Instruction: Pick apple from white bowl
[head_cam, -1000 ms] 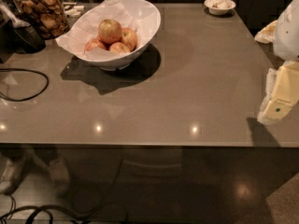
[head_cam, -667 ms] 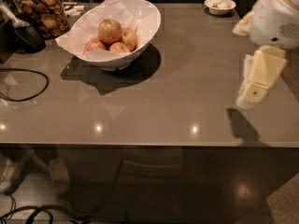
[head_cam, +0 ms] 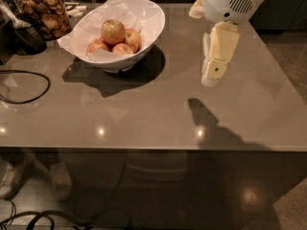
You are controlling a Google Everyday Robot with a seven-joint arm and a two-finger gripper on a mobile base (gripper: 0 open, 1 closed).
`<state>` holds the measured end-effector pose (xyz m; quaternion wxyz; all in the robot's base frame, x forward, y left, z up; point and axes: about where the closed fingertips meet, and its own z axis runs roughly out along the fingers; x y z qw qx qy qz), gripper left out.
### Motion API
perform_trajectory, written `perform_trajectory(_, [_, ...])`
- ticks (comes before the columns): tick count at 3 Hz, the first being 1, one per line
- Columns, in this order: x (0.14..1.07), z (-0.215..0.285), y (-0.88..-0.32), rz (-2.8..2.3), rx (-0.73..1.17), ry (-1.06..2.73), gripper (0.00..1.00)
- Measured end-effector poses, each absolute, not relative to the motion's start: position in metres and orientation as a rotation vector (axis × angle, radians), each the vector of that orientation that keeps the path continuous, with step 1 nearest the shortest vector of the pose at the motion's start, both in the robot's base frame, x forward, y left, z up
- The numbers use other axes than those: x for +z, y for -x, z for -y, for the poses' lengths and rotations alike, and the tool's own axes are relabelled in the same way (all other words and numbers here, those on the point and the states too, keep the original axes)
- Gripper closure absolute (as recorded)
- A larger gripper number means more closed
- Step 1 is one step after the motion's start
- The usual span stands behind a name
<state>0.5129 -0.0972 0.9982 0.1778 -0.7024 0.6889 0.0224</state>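
Apple (head_cam: 113, 31) in white bowl (head_cam: 152, 20); tool (head_cam: 211, 78) well apart, seemingly hovering.

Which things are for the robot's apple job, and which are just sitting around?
For the job: the big apple on top; the white bowl it sits in; the gripper, hanging above the table, off to the side of the bowl.

Just lying about: smaller apples, jar of snacks, black cable.

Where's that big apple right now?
In the camera view's upper left, the apple sits atop smaller apples in the white bowl, beside a jar; the gripper hangs over the table to the bowl's right.
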Motion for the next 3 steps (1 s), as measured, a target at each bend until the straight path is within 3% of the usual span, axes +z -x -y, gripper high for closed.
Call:
perform_trajectory(1, [0.998,0.097,-0.513,-1.949,0.063,1.986,0.00])
perform_trajectory(3, [1.003,0.066,-0.568,-1.890,0.156,1.894,0.00])
